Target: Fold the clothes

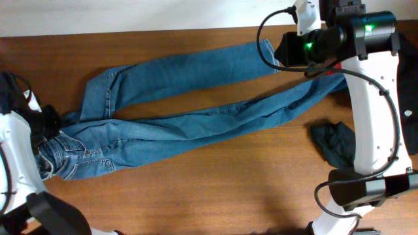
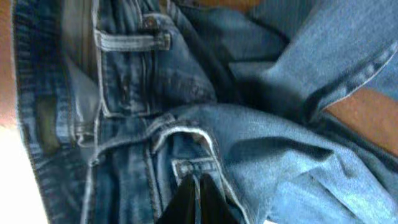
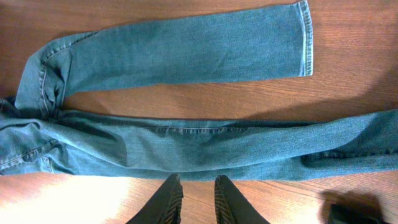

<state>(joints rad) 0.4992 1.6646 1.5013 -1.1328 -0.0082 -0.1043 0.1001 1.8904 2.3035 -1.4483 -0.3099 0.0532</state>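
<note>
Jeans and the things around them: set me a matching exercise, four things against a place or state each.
Things:
1. jeans' waistband
2. upper leg's hem
3. dark cloth
4. right fingers

Places or states:
a. apart, holding nothing
b. at the table's left end
c. lying clear of the denim, on the right
d. near the far edge, on the right

Pairs: 1-b, 2-d, 3-c, 4-a.

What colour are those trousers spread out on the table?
The jeans are faded medium-blue denim with pale stitching. The right wrist view shows it best.
</note>
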